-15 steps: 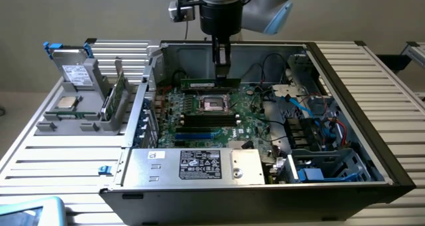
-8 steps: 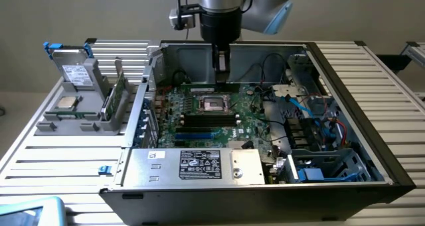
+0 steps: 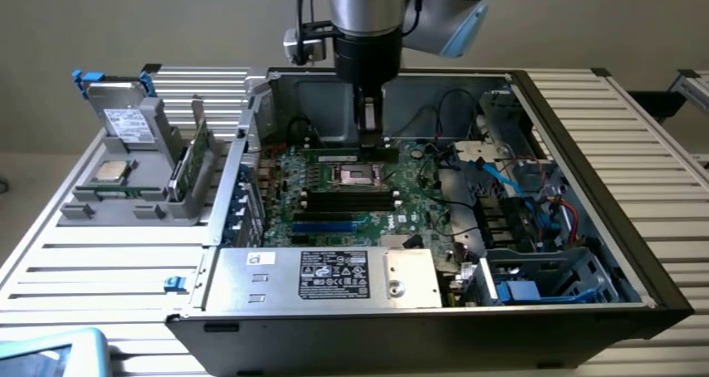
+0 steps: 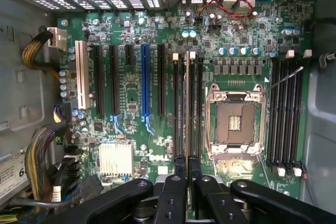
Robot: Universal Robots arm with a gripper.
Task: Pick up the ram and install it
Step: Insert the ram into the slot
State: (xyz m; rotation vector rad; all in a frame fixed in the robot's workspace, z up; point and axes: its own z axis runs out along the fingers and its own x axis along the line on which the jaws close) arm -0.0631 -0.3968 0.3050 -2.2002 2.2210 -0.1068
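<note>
The ram (image 4: 187, 103) appears edge-on as a thin pale strip running away from my fingertips. My gripper (image 4: 186, 160) is shut on it, one black finger (image 4: 178, 167) on each side. The stick lines up with the black memory slots (image 4: 180, 103) between the expansion slots and the empty processor socket (image 4: 233, 121); I cannot tell whether it touches a slot. In the exterior view my gripper (image 3: 371, 136) hangs straight down inside the open computer case (image 3: 598, 186), above the memory slots in front of the socket (image 3: 360, 175).
A second bank of black memory slots (image 4: 283, 114) lies past the socket. Cables (image 3: 520, 194) and a drive cage (image 3: 543, 277) fill the case at the exterior view's right. A power supply (image 3: 321, 275) sits at the front. Outside, a grey rack (image 3: 144, 186) holds a drive, a chip and a green board.
</note>
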